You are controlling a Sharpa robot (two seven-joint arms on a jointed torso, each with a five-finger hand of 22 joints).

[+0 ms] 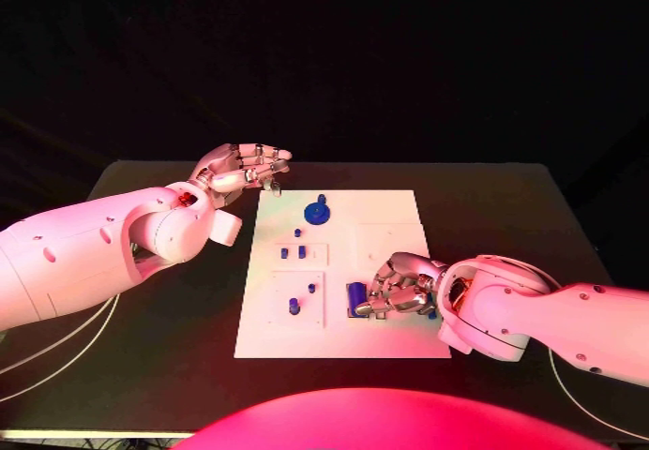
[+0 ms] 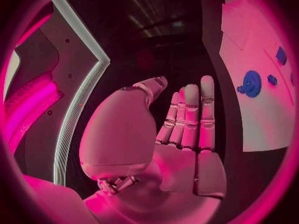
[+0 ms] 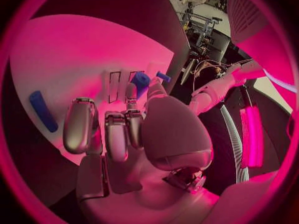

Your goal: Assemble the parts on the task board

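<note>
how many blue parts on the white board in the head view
About 7 on the task board: gear-like part at the far end, a small one below it, two in the middle, two nearer, one bar by the right hand, which may hide more.

You have the black table [image 1: 520,220] under everything in the head view. Its top is dark, matte and plain, and its far edge runs straight across the picture. The corners on the far side look a little rounded. Behind the far edge there is only a dark background, and I cannot tell what it is made of.

On the left side of this view, two thin white cables [image 1: 70,345] run side by side in a soft curve down toward the picture's edge. On the right side, one more thin white cable [image 1: 569,386] runs down near the table's front corner.
</note>
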